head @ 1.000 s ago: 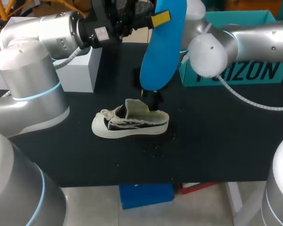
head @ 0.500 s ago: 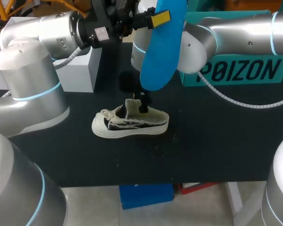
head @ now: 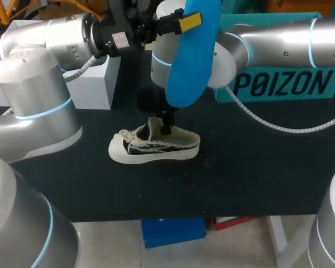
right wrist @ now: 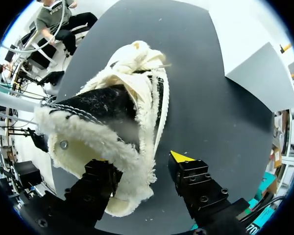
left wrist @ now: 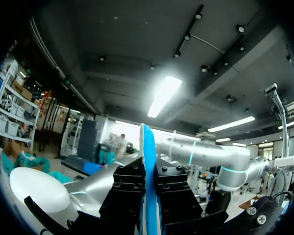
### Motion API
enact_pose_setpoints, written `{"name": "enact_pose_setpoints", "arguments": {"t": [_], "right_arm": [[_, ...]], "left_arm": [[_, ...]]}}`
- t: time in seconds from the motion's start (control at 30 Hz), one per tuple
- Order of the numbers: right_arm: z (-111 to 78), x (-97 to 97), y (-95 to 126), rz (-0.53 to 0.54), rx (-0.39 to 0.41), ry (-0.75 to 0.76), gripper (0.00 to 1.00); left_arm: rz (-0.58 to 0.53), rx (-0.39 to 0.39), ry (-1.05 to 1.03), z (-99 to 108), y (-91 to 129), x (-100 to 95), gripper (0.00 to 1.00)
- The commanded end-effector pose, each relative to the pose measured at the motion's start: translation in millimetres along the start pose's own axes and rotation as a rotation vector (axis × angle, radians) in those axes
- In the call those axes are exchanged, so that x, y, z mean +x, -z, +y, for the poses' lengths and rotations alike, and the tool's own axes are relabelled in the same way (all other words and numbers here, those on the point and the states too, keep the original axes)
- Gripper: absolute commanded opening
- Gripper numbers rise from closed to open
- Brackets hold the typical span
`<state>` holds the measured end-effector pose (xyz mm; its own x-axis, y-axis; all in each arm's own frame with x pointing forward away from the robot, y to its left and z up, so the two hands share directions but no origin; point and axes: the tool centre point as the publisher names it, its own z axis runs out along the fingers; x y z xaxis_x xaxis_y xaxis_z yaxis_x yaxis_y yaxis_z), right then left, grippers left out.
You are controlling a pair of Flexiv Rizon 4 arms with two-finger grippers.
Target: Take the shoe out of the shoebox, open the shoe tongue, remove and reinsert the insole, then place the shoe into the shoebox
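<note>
Black tabletop (head: 257,167), with two silver arms reaching in over it. The left arm (head: 56,39) comes in high across the back; the right arm (head: 279,42) crosses in front of the teal shoebox (head: 279,84), which stands at the back right. A white box (head: 95,81) stands at the back left, under the left arm.

The blue insole (head: 190,61) hangs upright well above the tabletop, pinched at its upper end by the left end effector (left wrist: 148,191), whose two fingers press on it from both sides.

The shoe (head: 156,146), cream with a dark side and fleecy lining, rests on its sole near the middle of the tabletop, toe toward the left arm's side.

The right end effector (right wrist: 142,169) is down at the shoe's opening, fingers spread wide astride the fleecy rim. One finger lies against the lining; the yellow-tipped finger stands clear outside.
</note>
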<state>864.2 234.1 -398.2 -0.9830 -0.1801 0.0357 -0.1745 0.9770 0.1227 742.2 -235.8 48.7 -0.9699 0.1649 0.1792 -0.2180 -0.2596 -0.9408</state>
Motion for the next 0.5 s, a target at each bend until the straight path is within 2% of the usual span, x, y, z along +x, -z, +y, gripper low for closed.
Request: {"name": "enact_pose_setpoints", "arguments": {"t": [0.03, 0.5], "right_arm": [[1.1, 1.3, -6.5, 0.000, 0.007, -0.004, 0.00], [1.8, 3.9, -5.4, -0.002, 0.004, -0.002, 0.00]], "left_arm": [[0.001, -0.002, -0.001, 0.8, -0.2, 0.0, 0.00], [0.001, -0.002, -0.001, 0.8, -0.2, 0.0, 0.00]]}}
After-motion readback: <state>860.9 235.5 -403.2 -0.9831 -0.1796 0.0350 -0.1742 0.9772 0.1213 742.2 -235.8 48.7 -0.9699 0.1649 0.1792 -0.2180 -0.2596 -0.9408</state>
